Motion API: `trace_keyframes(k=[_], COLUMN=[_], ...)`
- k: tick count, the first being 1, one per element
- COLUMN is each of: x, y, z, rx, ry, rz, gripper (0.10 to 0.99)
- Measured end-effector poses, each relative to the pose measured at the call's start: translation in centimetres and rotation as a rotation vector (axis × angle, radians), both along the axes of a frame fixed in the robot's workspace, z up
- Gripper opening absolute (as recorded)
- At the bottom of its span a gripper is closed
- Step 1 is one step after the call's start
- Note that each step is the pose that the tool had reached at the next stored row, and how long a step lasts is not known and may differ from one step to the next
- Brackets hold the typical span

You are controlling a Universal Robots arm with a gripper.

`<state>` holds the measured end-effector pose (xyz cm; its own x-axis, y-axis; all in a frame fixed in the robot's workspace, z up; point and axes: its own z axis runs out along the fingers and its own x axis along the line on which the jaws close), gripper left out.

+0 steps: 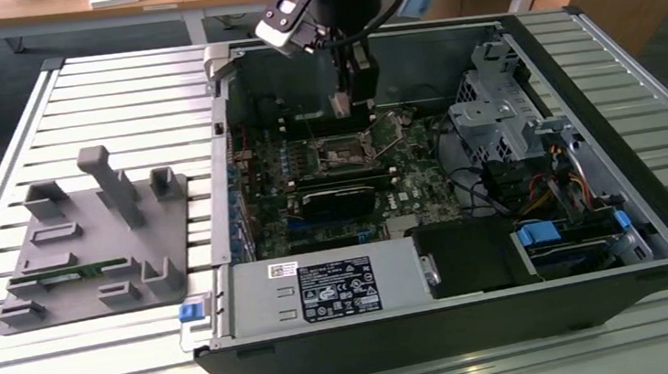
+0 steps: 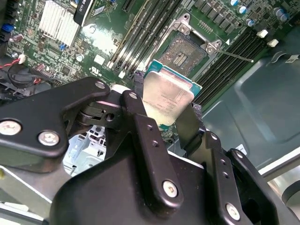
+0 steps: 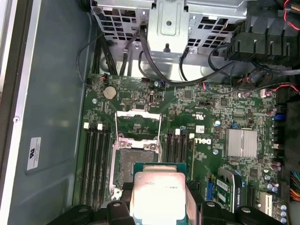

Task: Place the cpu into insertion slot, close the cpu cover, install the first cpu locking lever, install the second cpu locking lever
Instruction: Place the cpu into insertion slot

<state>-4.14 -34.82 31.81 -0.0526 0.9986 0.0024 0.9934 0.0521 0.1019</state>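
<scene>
Jaws clamped on one cpu point(image 3: 158, 197), near one insertion slot point(image 3: 136, 161)

We see the cpu point(image 3: 158, 197) above the insertion slot point(image 3: 136, 160) in the case point(image 1: 446, 328); a stand point(image 1: 93, 238) lies at the exterior view's left.

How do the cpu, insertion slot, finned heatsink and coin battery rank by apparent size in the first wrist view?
1. cpu, though it is nearest the camera, so inflated.
2. insertion slot, partly hidden by the cpu.
3. finned heatsink.
4. coin battery.
</scene>
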Motion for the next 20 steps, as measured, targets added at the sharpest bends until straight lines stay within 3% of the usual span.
trace_keyframes(k=[20], x=[0.00], y=[0.03], z=[-0.92], rx=[0.000], ry=[0.0000], rz=[0.000], gripper=[0.525])
